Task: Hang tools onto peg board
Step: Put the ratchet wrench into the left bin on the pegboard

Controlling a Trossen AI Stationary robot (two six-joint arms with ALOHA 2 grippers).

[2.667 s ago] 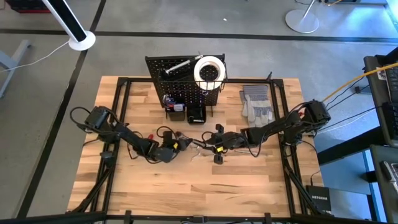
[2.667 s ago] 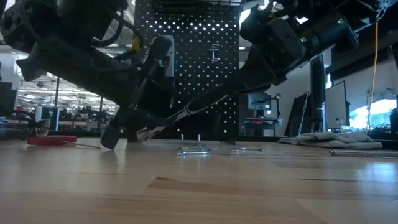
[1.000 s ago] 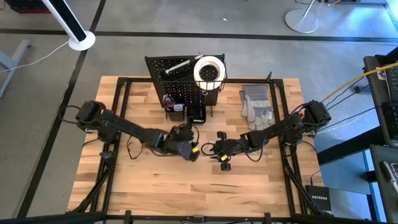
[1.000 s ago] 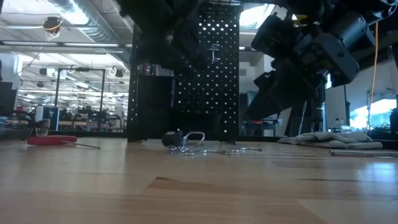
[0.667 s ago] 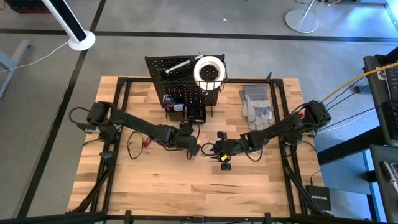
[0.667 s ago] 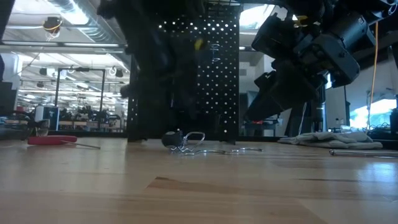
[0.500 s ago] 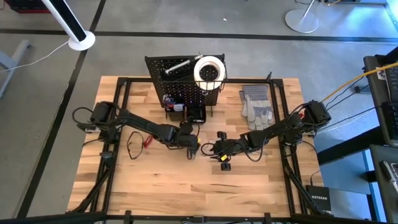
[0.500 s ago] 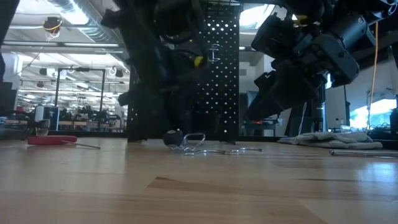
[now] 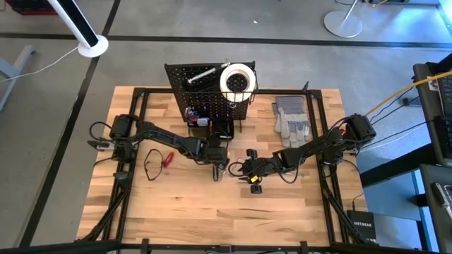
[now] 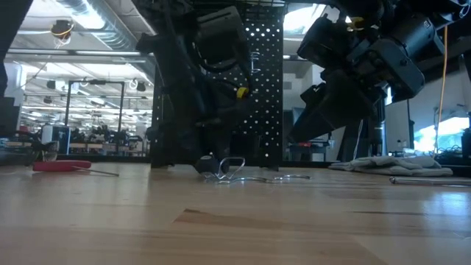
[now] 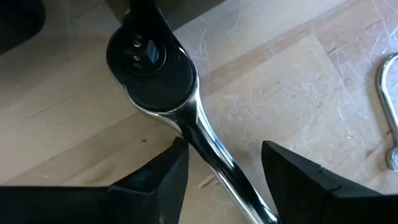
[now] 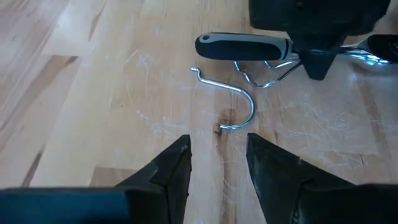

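Near the table [image 9: 176, 204] middle, just in front of the peg board [image 9: 205, 95], my left gripper [image 11: 219, 165] hangs over a silver ratchet [image 11: 163, 81] lying flat on the wood, fingers [image 11: 163, 177] spread on either side of its shaft without pinching it. My right gripper [image 12: 217, 155] waits close beside it, spread too, holding nothing, pointed at a loose wire hook [image 12: 239, 106]. A red screwdriver lies apart to the left.

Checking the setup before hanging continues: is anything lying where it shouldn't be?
Yes. Bare silver wire peg hooks lie loose on the wooden table instead of sitting in the black perforated peg board. A chrome ratchet lies flat between the left claw's open fingers.
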